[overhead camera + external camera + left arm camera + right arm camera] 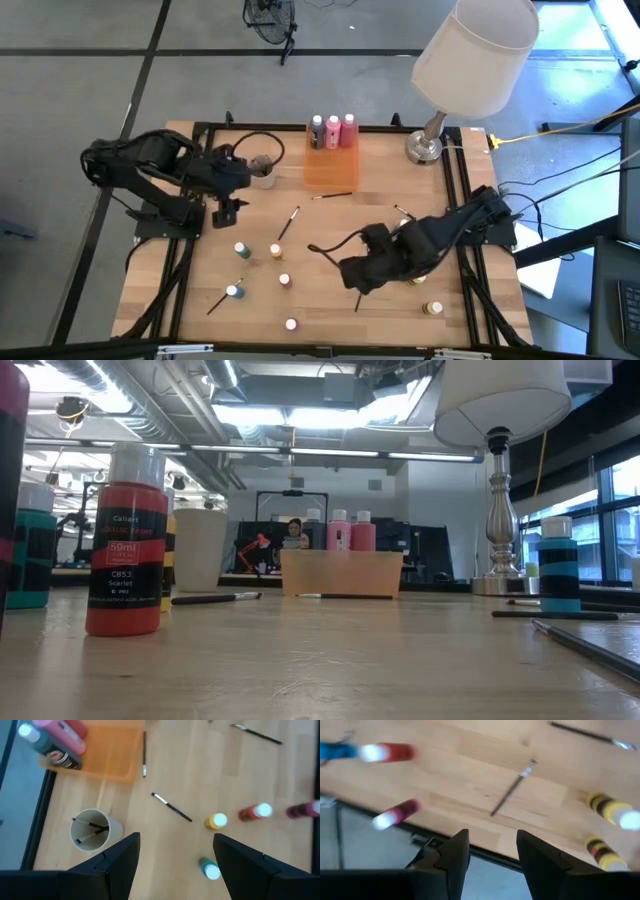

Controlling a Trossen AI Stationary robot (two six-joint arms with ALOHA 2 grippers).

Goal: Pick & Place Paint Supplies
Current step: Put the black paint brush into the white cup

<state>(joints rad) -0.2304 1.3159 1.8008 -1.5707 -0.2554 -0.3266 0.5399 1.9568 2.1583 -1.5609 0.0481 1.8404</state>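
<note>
The left tool hangs over the table with its two fingers spread wide and nothing between them. Just beside it stands the white cup, with two brushes inside. Ahead of the fingers lies a paintbrush, and close by it a yellow pot, a teal pot and a red pot. Farther off sits the orange tray, with the squeeze bottles standing at its far end and another paintbrush lying along its edge.

The right tool hovers high near the table's front edge, its fingers parted with an empty gap. Just ahead of it lies a thin paintbrush. To one side are two yellow-and-dark pots; to the other, a pink pot and a red pot. A second paintbrush lies well beyond. A lamp stands at the far corner behind this arm.
</note>
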